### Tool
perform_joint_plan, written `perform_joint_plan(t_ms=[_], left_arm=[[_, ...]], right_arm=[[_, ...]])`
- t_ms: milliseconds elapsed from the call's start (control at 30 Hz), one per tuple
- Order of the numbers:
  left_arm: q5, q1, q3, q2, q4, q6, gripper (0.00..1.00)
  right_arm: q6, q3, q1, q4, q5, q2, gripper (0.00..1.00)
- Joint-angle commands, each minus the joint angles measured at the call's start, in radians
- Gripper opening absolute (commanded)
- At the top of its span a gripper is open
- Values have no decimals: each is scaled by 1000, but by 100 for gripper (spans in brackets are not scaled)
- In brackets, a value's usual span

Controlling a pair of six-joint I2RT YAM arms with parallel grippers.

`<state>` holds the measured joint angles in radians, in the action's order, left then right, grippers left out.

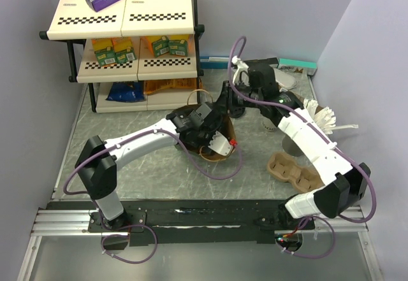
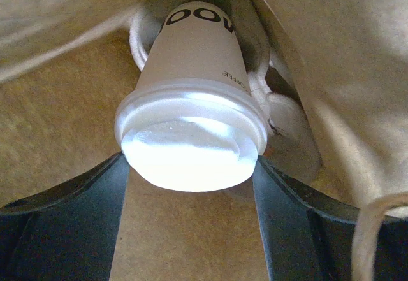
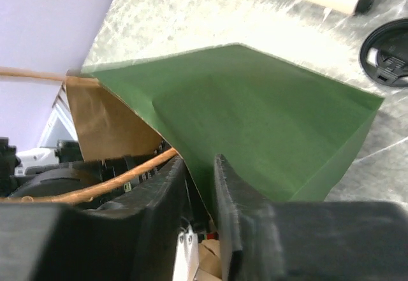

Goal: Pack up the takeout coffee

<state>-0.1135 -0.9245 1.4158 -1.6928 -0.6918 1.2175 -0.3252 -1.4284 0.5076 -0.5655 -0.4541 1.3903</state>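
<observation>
A white takeout coffee cup [image 2: 191,58] with a white lid points base-first into the brown inside of a paper bag [image 2: 57,128]. My left gripper [image 2: 190,163] is down in the bag [image 1: 224,131], and its two dark fingers [image 2: 83,217] touch the lid's rim on either side. Another white rounded thing [image 2: 290,125] shows behind the cup. The bag is green outside [image 3: 255,109]. My right gripper [image 3: 201,166] sits at the bag's top edge [image 1: 224,99], jaws a little apart, with the paper wall passing between them unpinched.
A brown pulp cup tray [image 1: 293,169] lies at the right front. A tumbler of white sticks [image 1: 320,118] stands beside my right arm. A black lid [image 3: 384,53] lies on the table. A shelf of goods [image 1: 121,13] fills the back left.
</observation>
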Motion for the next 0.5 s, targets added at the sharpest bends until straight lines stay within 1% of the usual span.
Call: perform_joint_plan(t_ms=[0,33,100,133,200,300,467], left_arm=[[5,-7,38,-39,-89,23,1],[6,-4,43,-42,-95,25,1],[14,1,54,-53,-92,33,1],[17,4,57,-56,-92,36,1],[28,12,72,-68,-84,39,1],[38,22,86,-80,-66,33,1],[61,36,110,-102,-57,36,3]], right_arm=[[-41,-87,-55,58,-75,18,37],[-35,-108,-61,56,-104,21,42],[-26,-130,-73,56,-144,36,49],[-18,-148,-76,53,-176,41,55],[-14,-161,-86,53,-204,44,60],[-5,-179,-103,59,-233,46,70],[-11,-204,-139,56,-265,56,72]])
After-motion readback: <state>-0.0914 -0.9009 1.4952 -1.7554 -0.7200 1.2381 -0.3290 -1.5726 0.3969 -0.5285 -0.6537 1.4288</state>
